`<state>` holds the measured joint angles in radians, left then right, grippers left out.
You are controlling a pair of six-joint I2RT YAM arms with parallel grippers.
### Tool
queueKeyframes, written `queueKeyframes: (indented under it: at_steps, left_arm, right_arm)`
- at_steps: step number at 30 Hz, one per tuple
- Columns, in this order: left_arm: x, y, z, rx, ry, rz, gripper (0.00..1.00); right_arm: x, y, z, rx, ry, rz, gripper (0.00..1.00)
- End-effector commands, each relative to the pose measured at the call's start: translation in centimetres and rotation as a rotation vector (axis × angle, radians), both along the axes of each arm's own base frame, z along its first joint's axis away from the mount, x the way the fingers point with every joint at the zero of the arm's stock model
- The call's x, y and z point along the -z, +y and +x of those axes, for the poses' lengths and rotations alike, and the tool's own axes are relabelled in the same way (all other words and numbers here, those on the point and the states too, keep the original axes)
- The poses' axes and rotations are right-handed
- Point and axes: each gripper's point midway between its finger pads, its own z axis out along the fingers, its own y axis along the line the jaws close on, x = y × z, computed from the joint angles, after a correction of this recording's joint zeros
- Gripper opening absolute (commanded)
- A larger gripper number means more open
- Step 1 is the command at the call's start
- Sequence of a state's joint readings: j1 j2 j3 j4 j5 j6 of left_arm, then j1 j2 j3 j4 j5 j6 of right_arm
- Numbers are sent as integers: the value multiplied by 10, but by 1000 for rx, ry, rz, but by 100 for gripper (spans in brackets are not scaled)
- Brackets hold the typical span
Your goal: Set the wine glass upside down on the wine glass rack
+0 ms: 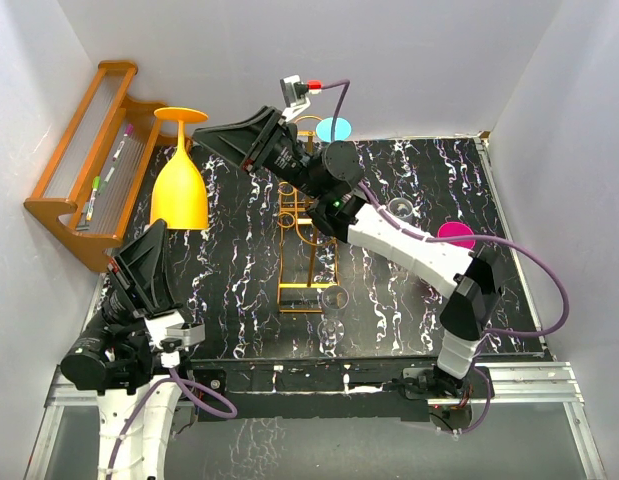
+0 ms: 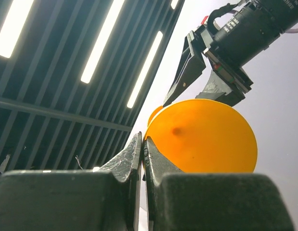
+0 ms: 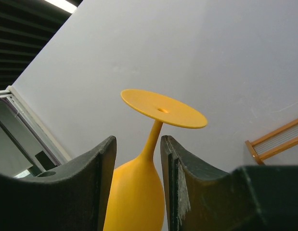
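The orange wine glass (image 1: 179, 190) is upside down at the far left, foot uppermost. My left gripper (image 1: 161, 228) comes up from below and is shut on the bowl's lower rim. The left wrist view looks up into the bowl (image 2: 201, 139) past the closed fingertips (image 2: 143, 139). My right gripper (image 1: 201, 135) reaches in from the right at stem height. It is open, and in the right wrist view the stem (image 3: 156, 132) shows between its two fingers (image 3: 138, 139) with a gap on each side. The golden wire wine glass rack (image 1: 307, 250) stands mid-table, under the right arm.
A brown wooden stepped shelf (image 1: 89, 170) leans against the left wall beside the glass. Clear glasses stand near the rack's front (image 1: 334, 300) and at its right (image 1: 399, 210). A cyan object (image 1: 334, 128) and a magenta object stand on the black marbled table (image 1: 229, 290).
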<state>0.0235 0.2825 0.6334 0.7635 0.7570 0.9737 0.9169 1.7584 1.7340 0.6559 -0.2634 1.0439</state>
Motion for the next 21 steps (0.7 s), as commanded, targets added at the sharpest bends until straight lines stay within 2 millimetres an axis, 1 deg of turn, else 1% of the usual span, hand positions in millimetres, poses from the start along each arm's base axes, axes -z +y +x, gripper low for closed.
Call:
queueKeyframes:
  at_steps: [1,5,15,21]
  left_arm:
    - [-6,-4,-10,0,-74,34,0]
    - [-6,-5,-9,1,-84,43,0]
    - [-1,-8,-3,8,-74,67,0]
    - [1,-9,-1,18,-70,71,0]
  right_arm:
    - [-24,-5,-14,-68,-39,65,44]
    - [-20,-2,-13,-83,-29,65,44]
    - [-20,1,-21,-165,-16,94,41]
    - [-18,3,-23,-182,-19,95,39]
